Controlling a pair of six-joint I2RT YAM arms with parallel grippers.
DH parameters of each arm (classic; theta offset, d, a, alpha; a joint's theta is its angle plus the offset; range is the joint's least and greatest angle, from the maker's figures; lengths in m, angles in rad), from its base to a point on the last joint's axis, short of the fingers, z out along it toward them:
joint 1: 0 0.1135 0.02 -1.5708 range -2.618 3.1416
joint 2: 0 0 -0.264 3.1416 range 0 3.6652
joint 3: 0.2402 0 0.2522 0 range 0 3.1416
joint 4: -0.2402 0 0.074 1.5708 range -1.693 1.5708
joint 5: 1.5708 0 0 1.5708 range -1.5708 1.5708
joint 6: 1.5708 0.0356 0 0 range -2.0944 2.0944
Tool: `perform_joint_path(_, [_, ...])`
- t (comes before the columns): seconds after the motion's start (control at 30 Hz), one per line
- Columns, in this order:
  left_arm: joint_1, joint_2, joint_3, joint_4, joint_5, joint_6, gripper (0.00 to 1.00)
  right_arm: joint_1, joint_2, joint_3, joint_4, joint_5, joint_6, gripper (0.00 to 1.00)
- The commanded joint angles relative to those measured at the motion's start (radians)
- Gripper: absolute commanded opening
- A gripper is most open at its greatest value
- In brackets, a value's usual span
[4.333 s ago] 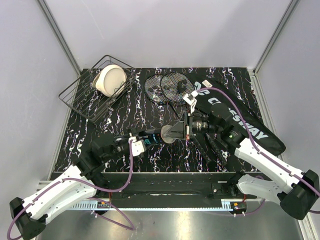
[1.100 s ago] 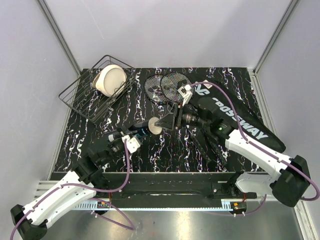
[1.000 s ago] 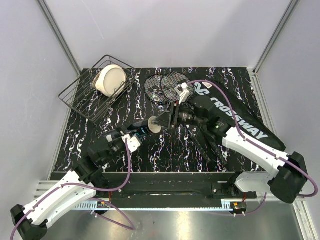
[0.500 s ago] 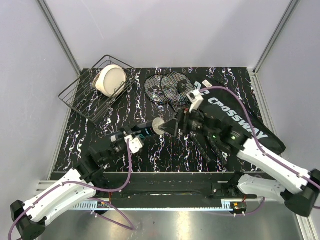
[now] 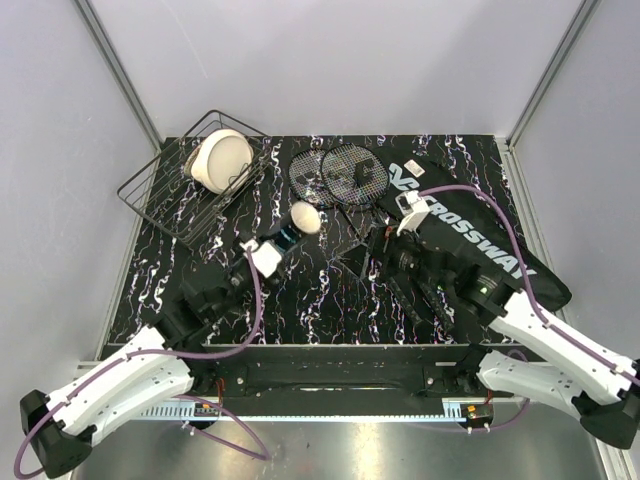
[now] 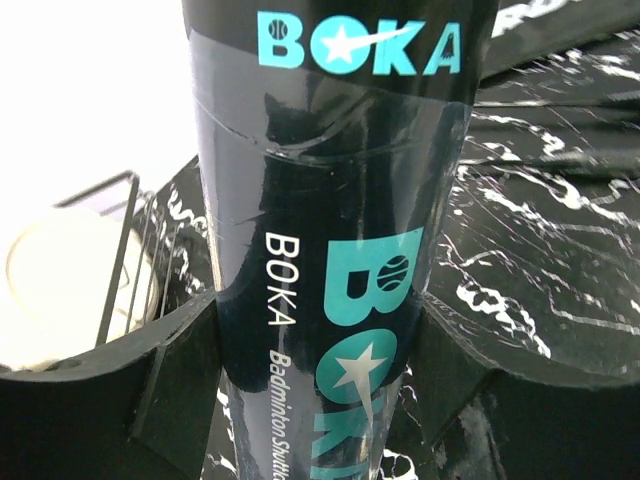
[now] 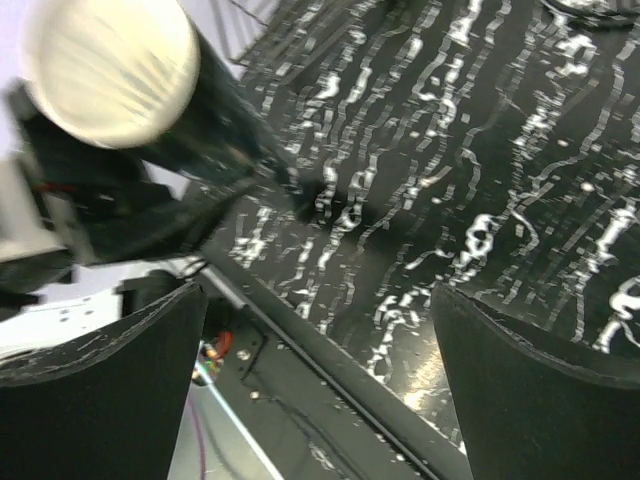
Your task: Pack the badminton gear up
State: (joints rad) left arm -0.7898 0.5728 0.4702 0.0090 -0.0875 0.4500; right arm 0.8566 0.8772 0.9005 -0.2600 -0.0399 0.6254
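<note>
Glossy black, the shuttle tube (image 6: 330,250) looks light, stiff and slippery, best gripped around the barrel. The left end effector (image 5: 262,252) pinches it there, tilted above the worktop (image 5: 300,300). The right end effector (image 7: 320,380) is spread wide and empty, near the tube's pale end.

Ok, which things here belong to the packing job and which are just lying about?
Job: tube, rackets, bag.
Lying about: basket, bowl inside it.
</note>
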Motion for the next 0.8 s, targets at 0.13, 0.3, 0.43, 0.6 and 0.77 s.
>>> perform_joint_path(0.13, [0.110,0.373,0.365,-0.252,-0.285,-0.387,0.00,-0.025,0.163,0.006,-0.038,0.153,-0.067,1.00])
perform_joint_path(0.3, [0.175,0.645,0.536,-0.460,-0.201,-0.335,0.00,-0.031,0.261,0.041,-0.102,0.209,-0.102,1.00])
perform_joint_path(0.43, [0.217,0.774,0.513,-0.468,-0.296,-0.246,0.00,-0.033,0.241,0.014,-0.087,0.189,-0.116,1.00])
perform_joint_path(0.6, [0.268,0.763,0.383,-0.339,-0.288,-0.096,0.01,-0.034,0.212,-0.014,-0.078,0.129,-0.122,1.00])
perform_joint_path(0.77, [0.303,0.815,0.377,-0.337,-0.253,-0.097,0.24,-0.034,0.164,-0.012,-0.126,0.117,-0.087,1.00])
